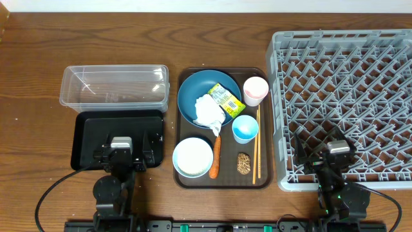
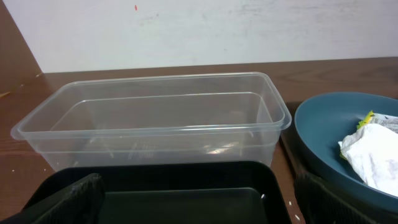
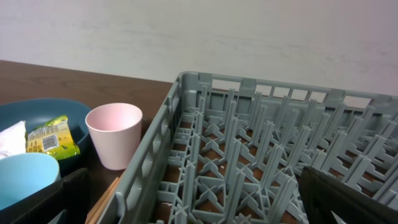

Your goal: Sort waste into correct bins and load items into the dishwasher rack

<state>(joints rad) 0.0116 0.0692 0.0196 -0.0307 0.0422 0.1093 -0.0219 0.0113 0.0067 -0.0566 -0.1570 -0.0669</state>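
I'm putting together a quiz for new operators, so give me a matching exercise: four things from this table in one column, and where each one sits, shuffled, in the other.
Things
1. crumpled napkin
2. carrot
3. pink cup
4. clear tub

Places
A. next to the grey rack, by its left wall
B. on the dark-blue plate
C. on the far side of the black tray
D. lying alongside the bowl

Pairs: 1-B, 2-D, 3-A, 4-C.

Brown serving tray [image 1: 226, 182] central, dark-blue plate [image 1: 190, 96] bearing napkin [image 1: 209, 111] and wrapper [image 1: 225, 98], clear tub [image 1: 114, 87] at ten o'clock, my left gripper [image 1: 121, 149] over black tray [image 1: 87, 138] at eight, my right gripper [image 1: 337, 153] over rack [image 1: 347, 90] at four.
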